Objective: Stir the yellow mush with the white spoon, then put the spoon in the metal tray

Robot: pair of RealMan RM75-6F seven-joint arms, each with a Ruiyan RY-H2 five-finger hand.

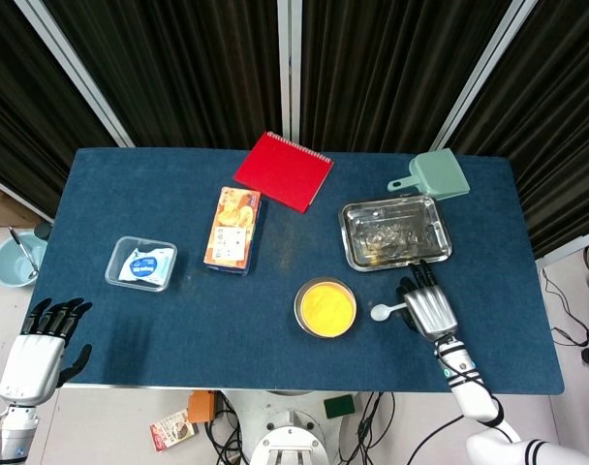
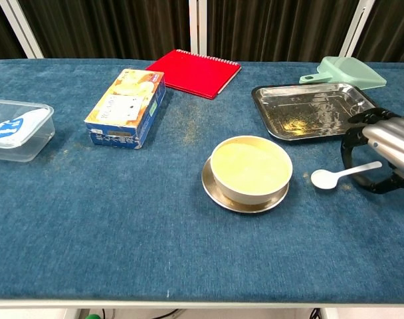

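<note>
While our right hand (image 2: 383, 151) pinches the white spoon (image 2: 335, 175) by its handle, the spoon's scoop sits just beside the yellow mush (image 2: 250, 165). Our left hand (image 1: 41, 347) hangs spread off the table (image 1: 227, 320).

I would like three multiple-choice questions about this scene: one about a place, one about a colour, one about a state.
1. Where is the bowl?
A. in front of the tray
B. on the notebook
C. inside the plastic box

2. What colour is the scoop?
A. red
B. pale green
C. yellow

3. What is the right hand doing?
A. holding the spoon by its handle
B. resting flat in the tray
C. pressing on the notebook

Answers:
1 A: the bowl stands nearer the robot than the tray.
2 B: the scoop behind the tray is pale green.
3 A: its fingers curl round the handle end.
</note>
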